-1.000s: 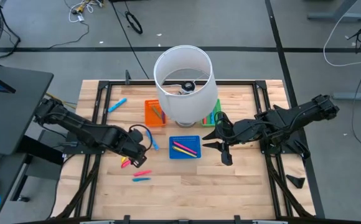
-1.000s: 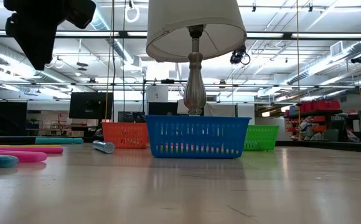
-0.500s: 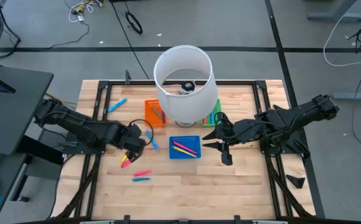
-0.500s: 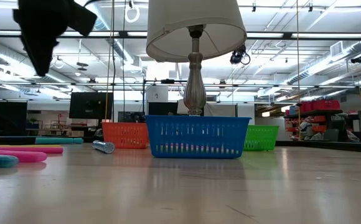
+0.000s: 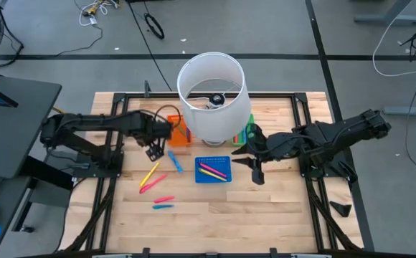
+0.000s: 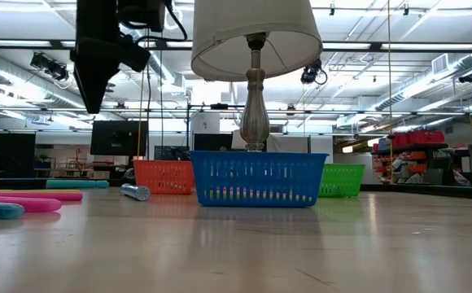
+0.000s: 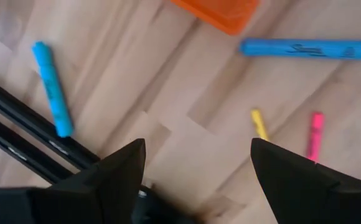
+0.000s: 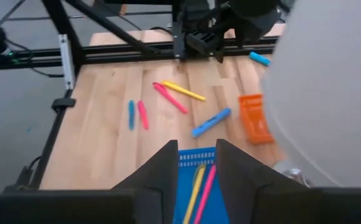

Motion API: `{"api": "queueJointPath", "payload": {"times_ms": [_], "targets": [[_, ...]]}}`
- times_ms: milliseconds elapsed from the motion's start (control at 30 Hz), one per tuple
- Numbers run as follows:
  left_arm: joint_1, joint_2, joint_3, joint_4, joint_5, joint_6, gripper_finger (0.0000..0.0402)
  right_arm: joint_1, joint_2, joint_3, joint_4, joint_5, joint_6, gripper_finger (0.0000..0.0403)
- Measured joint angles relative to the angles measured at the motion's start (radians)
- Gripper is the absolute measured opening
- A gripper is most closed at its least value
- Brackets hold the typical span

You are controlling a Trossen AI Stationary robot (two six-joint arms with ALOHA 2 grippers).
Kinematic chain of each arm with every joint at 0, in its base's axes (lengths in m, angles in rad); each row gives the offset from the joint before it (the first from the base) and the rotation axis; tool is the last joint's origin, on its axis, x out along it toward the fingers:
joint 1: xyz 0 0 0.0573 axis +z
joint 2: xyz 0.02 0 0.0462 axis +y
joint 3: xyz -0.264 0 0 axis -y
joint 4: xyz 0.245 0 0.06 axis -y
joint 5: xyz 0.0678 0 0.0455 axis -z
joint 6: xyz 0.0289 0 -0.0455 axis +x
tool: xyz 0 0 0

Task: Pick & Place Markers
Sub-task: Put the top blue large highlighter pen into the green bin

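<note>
Loose markers lie on the wooden table: a cyan one (image 5: 135,120) near the far left, a blue one (image 5: 174,162), a yellow one (image 5: 150,174), and pink (image 5: 163,198) and cyan (image 5: 163,206) ones nearer the front. Pink and yellow markers (image 5: 209,170) lie in the blue tray (image 5: 224,176). My left gripper (image 5: 156,150) hangs open above bare wood beside the orange tray (image 5: 179,131), holding nothing; its wrist view shows the cyan marker (image 7: 51,89) and blue marker (image 7: 305,48) below. My right gripper (image 5: 249,168) hovers open, right of the blue tray.
A table lamp with a white shade (image 5: 211,97) stands at the far middle, above the orange tray and the green tray (image 5: 247,135). Black frame rails (image 5: 111,125) run along the table's edges. Bare wood lies toward the near edge.
My left gripper has moved toward the far edge, from above the yellow and pink markers to beside the orange tray, turning as the arm swung. Those markers now show uncovered on the wood. My right arm has barely shifted.
</note>
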Motion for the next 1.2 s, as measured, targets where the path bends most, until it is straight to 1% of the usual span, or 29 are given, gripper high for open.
{"api": "queueJointPath", "payload": {"times_ms": [100, 200, 367, 567, 700, 833, 933, 1067, 1200], "targets": [[0.070, -0.016, -0.014, 0.017, 0.001, 0.083, 0.0298, -0.021, 0.000, 0.000, 0.000, 0.001, 0.007, 0.0110], [0.145, -0.049, -0.056, 0.037, 0.006, 0.139, 0.0298, -0.038, 0.000, 0.000, 0.001, 0.001, 0.002, 0.0110], [0.278, -0.095, -0.130, 0.112, 0.046, 0.242, 0.0298, -0.067, 0.000, 0.000, 0.003, 0.000, -0.004, 0.0110], [0.465, -0.100, -0.202, 0.180, 0.099, 0.363, 0.0298, -0.098, 0.000, 0.000, 0.003, 0.001, -0.005, 0.0110], [0.594, -0.100, -0.233, 0.244, 0.106, 0.408, 0.0298, -0.116, 0.000, 0.000, 0.003, 0.000, -0.005, 0.0110], [0.704, -0.099, -0.237, 0.287, 0.107, 0.470, 0.0298, -0.132, 0.000, 0.000, 0.002, 0.000, -0.005, 0.0110], [0.768, -0.098, -0.237, 0.302, 0.123, 0.521, 0.0298, -0.142, 0.000, 0.000, 0.002, 0.000, -0.005, 0.0110], [0.830, -0.071, -0.237, 0.304, 0.125, 0.543, 0.0298, -0.159, 0.004, 0.000, 0.003, 0.000, -0.005, 0.0110], [0.844, -0.022, -0.227, 0.315, 0.131, 0.547, 0.0298, -0.172, 0.012, 0.000, 0.006, 0.000, -0.006, 0.0110]]}}
